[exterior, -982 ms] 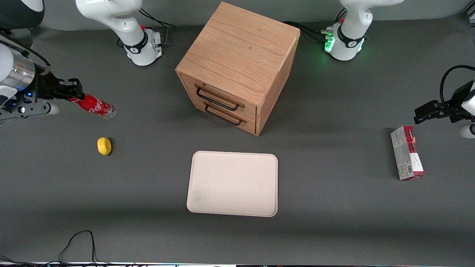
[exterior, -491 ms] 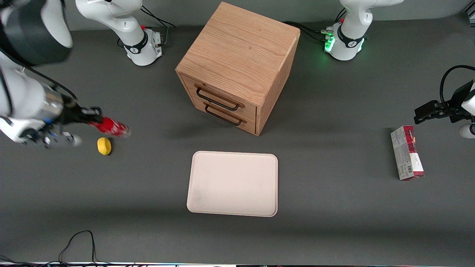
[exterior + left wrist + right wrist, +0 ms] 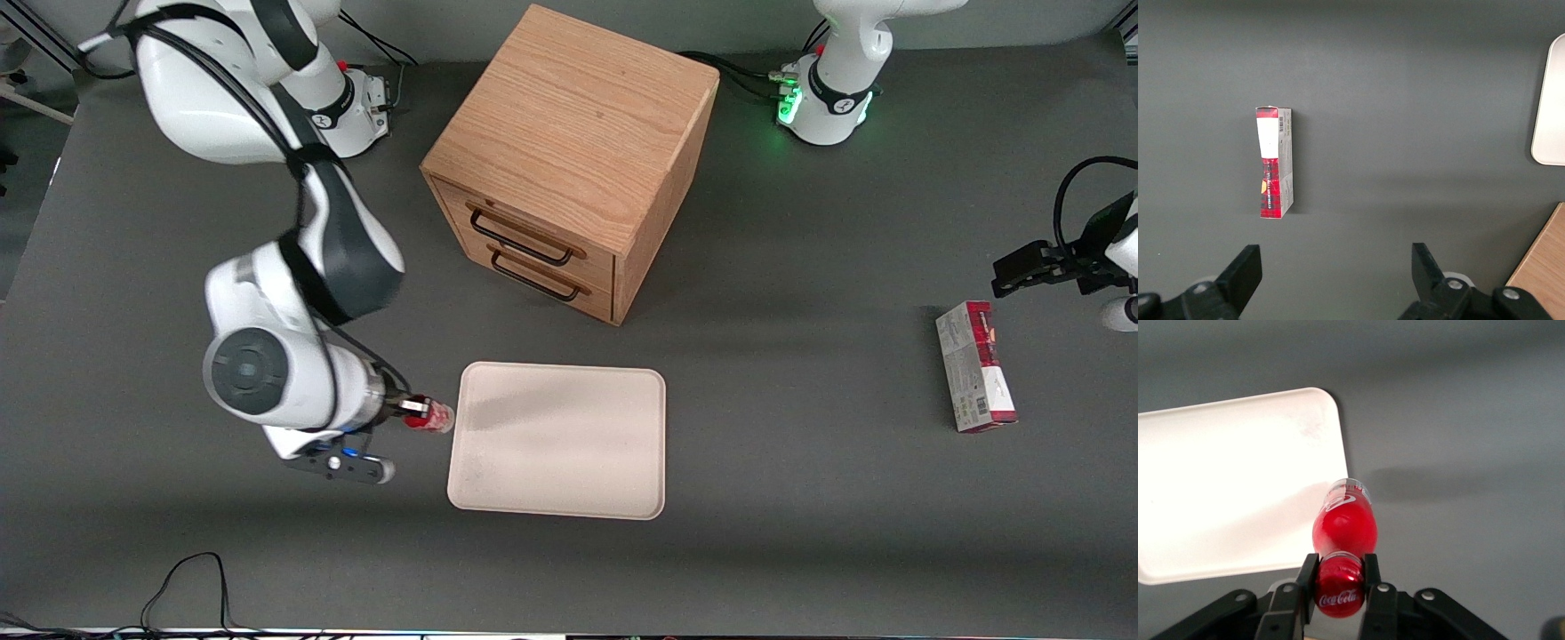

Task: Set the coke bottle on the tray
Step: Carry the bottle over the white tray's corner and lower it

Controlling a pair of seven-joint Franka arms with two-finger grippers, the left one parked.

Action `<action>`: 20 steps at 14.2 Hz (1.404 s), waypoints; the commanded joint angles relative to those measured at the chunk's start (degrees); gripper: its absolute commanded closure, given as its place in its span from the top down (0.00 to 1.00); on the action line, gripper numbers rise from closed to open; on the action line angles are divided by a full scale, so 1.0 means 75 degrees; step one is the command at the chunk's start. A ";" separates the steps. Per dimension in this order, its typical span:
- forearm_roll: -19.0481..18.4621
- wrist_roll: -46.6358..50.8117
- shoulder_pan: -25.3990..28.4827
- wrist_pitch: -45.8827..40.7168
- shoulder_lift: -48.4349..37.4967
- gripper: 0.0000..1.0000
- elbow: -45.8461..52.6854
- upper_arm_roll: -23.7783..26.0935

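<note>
My right gripper [image 3: 411, 410] is shut on the red cap of the coke bottle [image 3: 430, 417] and holds it in the air, its clear bottom pointing toward the cream tray [image 3: 558, 439]. In the front view the bottle hangs just beside the tray's edge at the working arm's end. In the right wrist view the gripper [image 3: 1338, 577] clamps the cap between both fingers, and the bottle [image 3: 1345, 523] hangs over the rim of the tray [image 3: 1225, 487] near a rounded corner. The tray holds nothing.
A wooden drawer cabinet [image 3: 569, 160] stands farther from the front camera than the tray. A red-and-grey carton [image 3: 973, 378] lies toward the parked arm's end, also in the left wrist view [image 3: 1275, 163]. The working arm's elbow [image 3: 267, 364] hangs over the table beside the tray.
The right arm has swung from the working arm's end of the table toward the tray, carrying the bottle nearer the front camera. The yellow lemon-like object is now hidden under the arm.
</note>
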 commanded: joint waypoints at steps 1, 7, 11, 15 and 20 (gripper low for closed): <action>-0.0128 0.0536 -0.0009 -0.0052 0.0069 0.00 0.0496 0.0077; -0.0316 0.1429 0.0085 0.1412 0.0807 0.00 0.0507 -0.0005; -0.0397 0.1874 0.0143 0.1987 0.1077 0.00 0.0507 -0.0016; -0.0539 0.1921 0.0214 0.2059 0.1113 0.00 0.0507 -0.0005; -0.0550 0.1933 0.0214 0.2128 0.1113 0.74 0.0496 -0.0005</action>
